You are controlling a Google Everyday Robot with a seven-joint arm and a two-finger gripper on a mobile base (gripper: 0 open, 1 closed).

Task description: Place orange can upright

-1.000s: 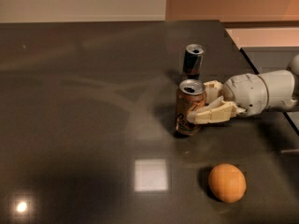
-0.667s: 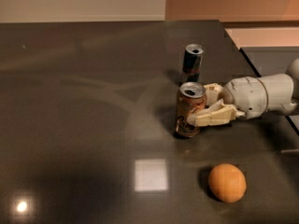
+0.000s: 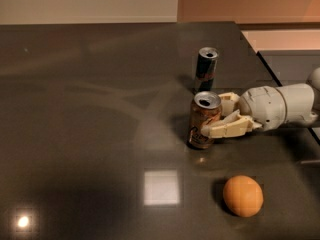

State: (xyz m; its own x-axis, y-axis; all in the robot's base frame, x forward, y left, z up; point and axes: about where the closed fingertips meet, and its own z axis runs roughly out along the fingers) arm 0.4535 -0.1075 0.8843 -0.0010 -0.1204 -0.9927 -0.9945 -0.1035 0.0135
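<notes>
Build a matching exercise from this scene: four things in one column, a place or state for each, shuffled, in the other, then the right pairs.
Column one
1. orange can
2. dark can
3. orange fruit
4. gripper

Column two
A. lies nearest the camera, apart from the rest
B. stands upright between two pale fingers
C. reaches in from the right side, opening around a can
D. stands upright farthest back

Pairs: 1-B, 2-D, 3-A, 4-C
</notes>
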